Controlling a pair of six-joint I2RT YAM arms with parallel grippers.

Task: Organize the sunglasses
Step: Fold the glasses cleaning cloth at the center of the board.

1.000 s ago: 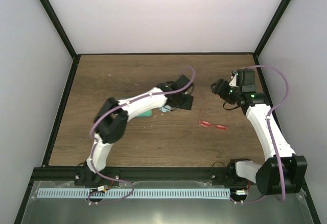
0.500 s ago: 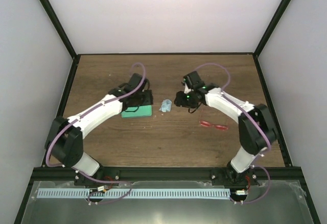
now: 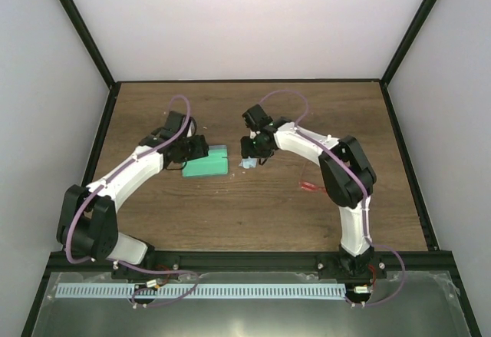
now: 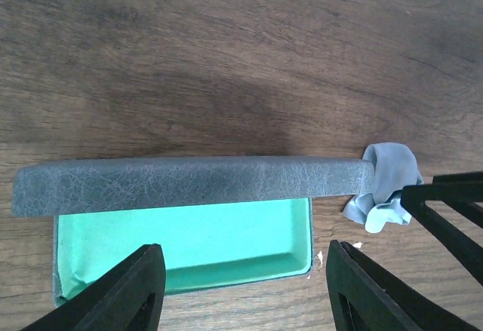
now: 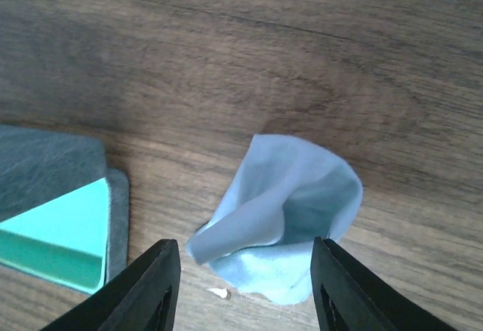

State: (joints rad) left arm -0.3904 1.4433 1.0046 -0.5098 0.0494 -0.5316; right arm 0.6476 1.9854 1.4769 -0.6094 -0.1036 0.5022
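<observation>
Over the crumpled cloth (image 5: pixel 290 210) the right gripper (image 5: pixel 245 282) hovered spread; it should drop straight and pinch the raised fold. Spread and empty, the left gripper (image 4: pixel 241 286) hung above the open case (image 4: pixel 189 233). The sunglasses (image 3: pixel 310 186) lay well apart, farther right.

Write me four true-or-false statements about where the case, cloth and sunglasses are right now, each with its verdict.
1. The case lies open with its green inside showing. True.
2. The sunglasses are inside the case. False: they lie on the table, to the right of the cloth.
3. The right gripper hangs open above the cloth. True.
4. The left gripper is shut on the cloth. False: it is open, over the case.
</observation>
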